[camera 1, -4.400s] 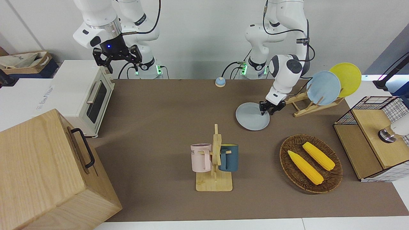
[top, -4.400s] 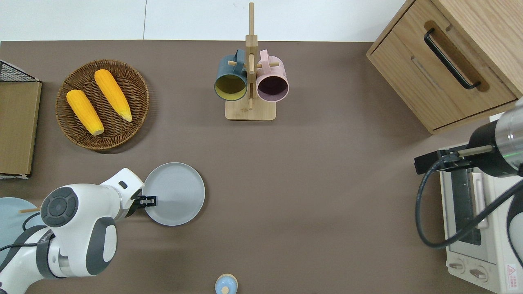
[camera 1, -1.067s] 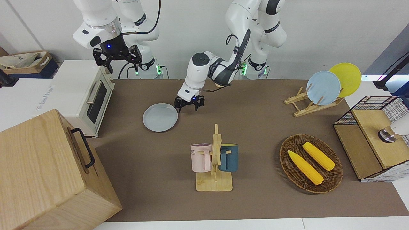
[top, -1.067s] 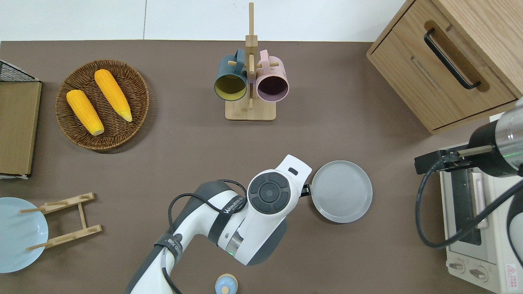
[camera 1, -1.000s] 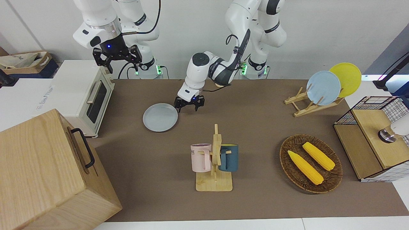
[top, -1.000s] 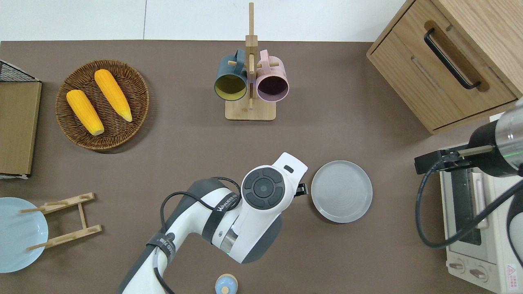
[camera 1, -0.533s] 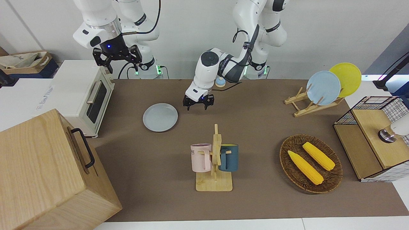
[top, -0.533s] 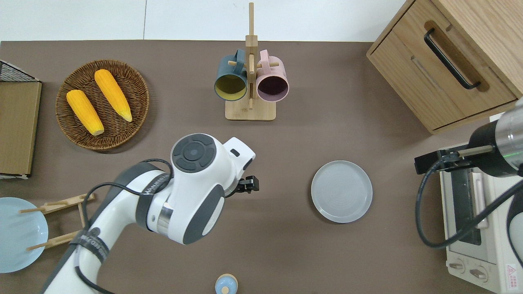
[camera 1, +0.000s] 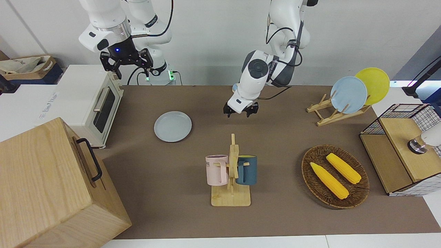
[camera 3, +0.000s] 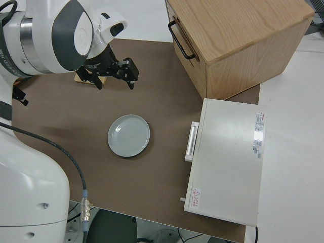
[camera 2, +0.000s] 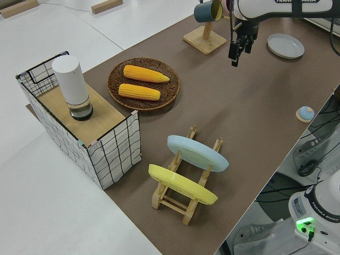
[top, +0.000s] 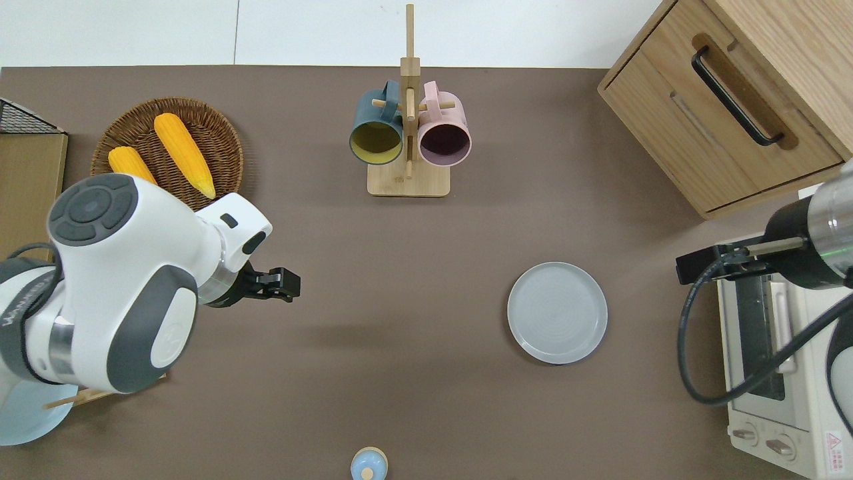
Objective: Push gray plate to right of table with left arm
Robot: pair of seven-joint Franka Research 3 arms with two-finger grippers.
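Overhead view shows the left gripper up over bare brown table, its fingers fully open, holding and touching nothing. The gray plate lies flat toward the right arm's end, well apart from that gripper and near the white toaster oven. Farther out stands the mug rack. The right arm is parked.

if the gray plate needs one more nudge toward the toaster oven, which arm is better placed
Left, probably. The left end effector is high over the table, well to the side of the gray plate; the right arm is parked.
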